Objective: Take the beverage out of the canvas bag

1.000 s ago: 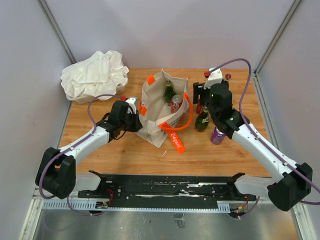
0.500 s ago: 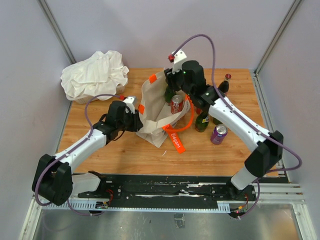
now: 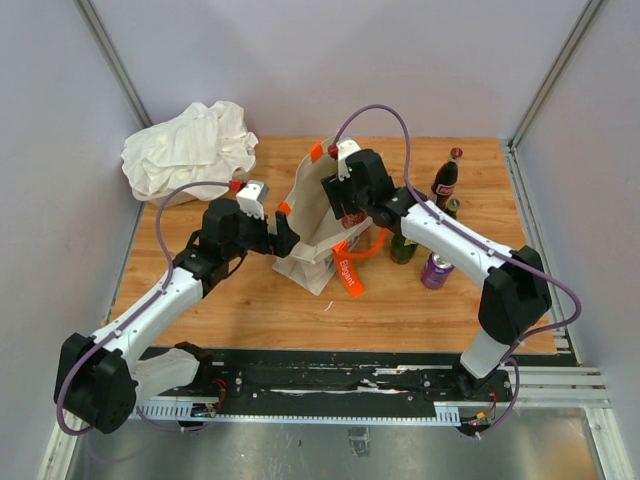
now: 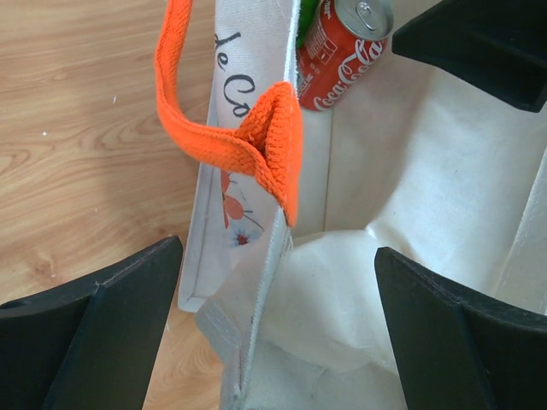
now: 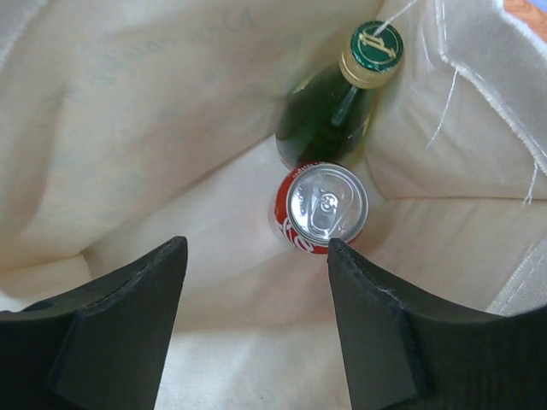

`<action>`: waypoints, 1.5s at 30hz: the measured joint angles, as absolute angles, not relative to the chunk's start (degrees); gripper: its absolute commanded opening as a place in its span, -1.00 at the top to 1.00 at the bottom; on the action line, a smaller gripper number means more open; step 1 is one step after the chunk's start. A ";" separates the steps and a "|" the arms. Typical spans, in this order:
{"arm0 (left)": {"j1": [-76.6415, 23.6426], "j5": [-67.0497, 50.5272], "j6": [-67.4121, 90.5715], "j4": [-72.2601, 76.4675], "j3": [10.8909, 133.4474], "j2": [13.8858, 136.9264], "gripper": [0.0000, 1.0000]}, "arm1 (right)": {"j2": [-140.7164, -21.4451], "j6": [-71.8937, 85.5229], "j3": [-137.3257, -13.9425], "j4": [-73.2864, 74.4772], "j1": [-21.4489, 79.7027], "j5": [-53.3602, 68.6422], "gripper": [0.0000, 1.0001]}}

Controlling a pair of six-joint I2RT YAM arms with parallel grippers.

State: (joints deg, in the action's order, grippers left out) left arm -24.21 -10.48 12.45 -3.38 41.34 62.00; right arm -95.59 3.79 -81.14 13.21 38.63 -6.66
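The cream canvas bag point(image 3: 312, 240) stands open mid-table, its orange handles point(image 4: 256, 145) hanging loose. Inside it a red cola can point(image 5: 323, 205) stands upright next to a green glass bottle point(image 5: 338, 111) with a green cap. My right gripper point(image 5: 256, 248) is open, pointing down into the bag's mouth point(image 3: 345, 205), the can just beyond its right finger and nothing between the fingers. My left gripper point(image 4: 278, 256) is wide open, straddling the bag's left wall point(image 3: 285, 232) without pinching it. The can point(image 4: 342, 47) also shows in the left wrist view.
To the right of the bag stand a dark cola bottle point(image 3: 445, 178), a green bottle point(image 3: 404, 245) and a purple can point(image 3: 436, 268). A white cloth heap point(image 3: 190, 148) fills the back left corner. An orange strap tag point(image 3: 348, 277) lies in front of the bag.
My left gripper has opened wide and let go of the bag's edge. My right arm has swung left from the bottles to above the bag and dipped into its mouth.
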 measured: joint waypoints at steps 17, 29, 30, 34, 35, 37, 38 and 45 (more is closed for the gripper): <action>-24.21 -13.65 12.10 -0.08 39.44 66.61 -0.71 | -102.83 6.59 -80.12 12.03 38.59 -15.11 -0.97; -24.21 -13.78 12.73 0.40 38.50 67.16 -0.69 | -107.90 7.53 -82.76 11.70 37.93 -19.33 -0.97; -24.21 -13.78 12.82 0.40 38.50 67.16 -0.69 | -107.90 7.53 -82.76 11.66 37.91 -19.38 -0.97; -24.21 -13.69 12.93 0.49 38.26 67.16 -0.68 | -107.39 7.29 -82.76 11.46 37.93 -19.46 -0.97; -24.21 -13.65 12.95 0.56 38.15 67.16 -0.68 | -107.07 7.20 -82.76 11.38 37.95 -19.46 -0.96; -24.21 -13.61 12.97 0.71 38.00 67.16 -0.69 | -106.17 6.87 -82.76 11.22 37.95 -19.46 -0.97; -24.21 -13.61 12.97 0.82 37.93 67.18 -0.69 | -105.67 6.72 -82.76 11.03 37.95 -19.51 -0.97; -24.21 -13.61 12.95 1.23 37.91 67.83 -0.69 | -104.57 4.73 -85.01 10.48 37.95 -19.88 -0.97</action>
